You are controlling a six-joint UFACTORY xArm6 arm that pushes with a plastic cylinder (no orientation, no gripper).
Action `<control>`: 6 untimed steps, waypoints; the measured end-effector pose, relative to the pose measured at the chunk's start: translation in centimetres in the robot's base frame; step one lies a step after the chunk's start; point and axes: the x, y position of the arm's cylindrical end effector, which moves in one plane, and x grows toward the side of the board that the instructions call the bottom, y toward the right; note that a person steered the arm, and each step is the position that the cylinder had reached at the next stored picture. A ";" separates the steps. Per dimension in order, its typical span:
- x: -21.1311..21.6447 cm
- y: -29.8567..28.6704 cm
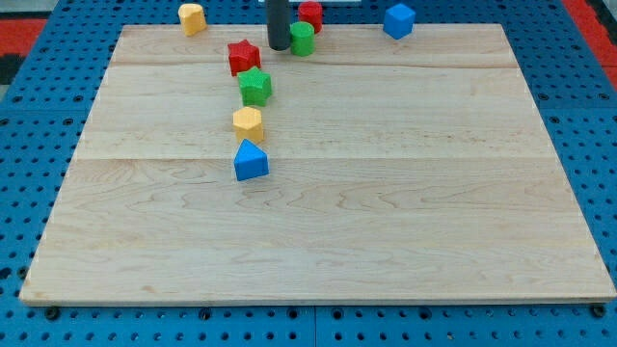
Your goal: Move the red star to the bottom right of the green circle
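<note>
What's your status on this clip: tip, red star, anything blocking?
My tip at the view's top, touching the green circle's left side. Red star lower left of it, untouched. Green star sits just below the red star.

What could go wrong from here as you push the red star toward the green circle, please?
My tip sits against the green circle block, so moving off could nudge the target. The red star block touches the green star block, which may get dragged along. The circle sits near the wooden board's top edge.
</note>
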 end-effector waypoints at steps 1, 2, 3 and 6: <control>0.0 -1.1; -1.3 -7.3; 1.7 -13.1; 4.4 2.3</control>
